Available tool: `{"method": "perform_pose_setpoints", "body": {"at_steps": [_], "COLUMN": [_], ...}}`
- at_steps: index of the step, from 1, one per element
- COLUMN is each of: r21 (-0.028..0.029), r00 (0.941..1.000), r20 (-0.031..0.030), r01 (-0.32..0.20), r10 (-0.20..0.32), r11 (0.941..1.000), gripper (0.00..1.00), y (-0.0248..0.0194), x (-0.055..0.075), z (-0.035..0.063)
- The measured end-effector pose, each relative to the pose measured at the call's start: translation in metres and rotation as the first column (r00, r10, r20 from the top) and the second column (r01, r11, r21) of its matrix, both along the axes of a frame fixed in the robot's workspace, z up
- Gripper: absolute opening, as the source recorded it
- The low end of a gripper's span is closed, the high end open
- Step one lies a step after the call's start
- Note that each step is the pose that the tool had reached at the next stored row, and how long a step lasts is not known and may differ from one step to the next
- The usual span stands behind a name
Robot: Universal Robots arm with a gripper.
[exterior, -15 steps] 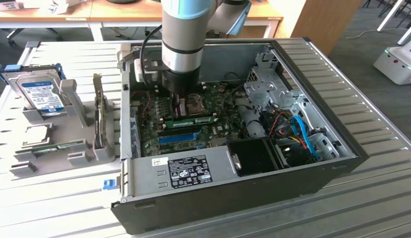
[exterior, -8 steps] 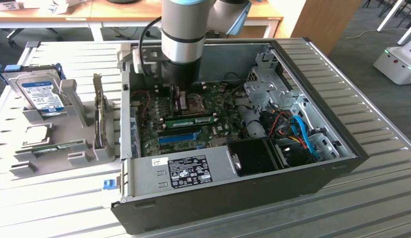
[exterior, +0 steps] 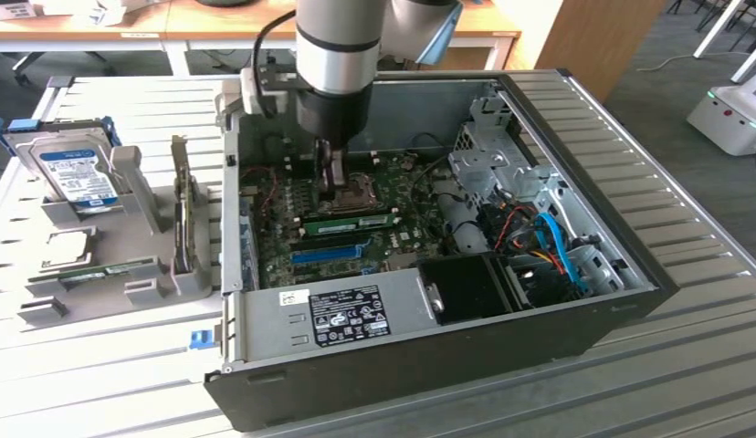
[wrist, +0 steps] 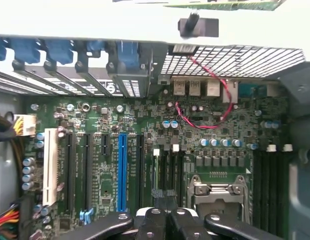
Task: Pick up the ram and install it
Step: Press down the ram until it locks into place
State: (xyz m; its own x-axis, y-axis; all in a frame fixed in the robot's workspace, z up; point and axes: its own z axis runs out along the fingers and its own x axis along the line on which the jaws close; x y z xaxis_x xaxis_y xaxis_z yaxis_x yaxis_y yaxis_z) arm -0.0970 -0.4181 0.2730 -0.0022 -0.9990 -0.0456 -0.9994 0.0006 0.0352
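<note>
The end effector (exterior: 333, 173), fingers together, is above the ram (exterior: 350, 220) seated in its motherboard (wrist: 144, 165) slot; pushing straight down, evenly, should click both latches.

An open computer case (exterior: 476, 338) lies beside a hard drive (exterior: 74, 169).

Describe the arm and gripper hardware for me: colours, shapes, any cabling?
The arm is a silver-grey metal cylinder with a pale blue joint cap, ending in a black cylindrical wrist. A black cable runs down its side. The gripper has black metal linkage fingers with round silver pivot bolts.
</note>
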Motion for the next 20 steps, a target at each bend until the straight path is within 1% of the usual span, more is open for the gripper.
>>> {"method": "perform_pose_setpoints", "body": {"at_steps": [7, 16, 18, 20], "r21": [0.0000, 0.0000, -0.0001, 0.0000], "r00": [1.0000, 1.0000, 1.0000, 1.0000], "r20": [0.0000, 0.0000, -0.0001, 0.0000], "r01": [0.000, 0.000, 0.000, 0.000], "r10": [0.000, 0.000, 0.000, 0.000], "r11": [1.0000, 1.0000, 1.0000, 1.0000], "gripper": [0.11, 0.11, 0.11, 0.11], "y": [0.0000, 0.0000, 0.0000, 0.0000], "x": [0.000, 0.000, 0.000, 0.000], "z": [0.0200, 0.0428, 0.0464, 0.0466]}}
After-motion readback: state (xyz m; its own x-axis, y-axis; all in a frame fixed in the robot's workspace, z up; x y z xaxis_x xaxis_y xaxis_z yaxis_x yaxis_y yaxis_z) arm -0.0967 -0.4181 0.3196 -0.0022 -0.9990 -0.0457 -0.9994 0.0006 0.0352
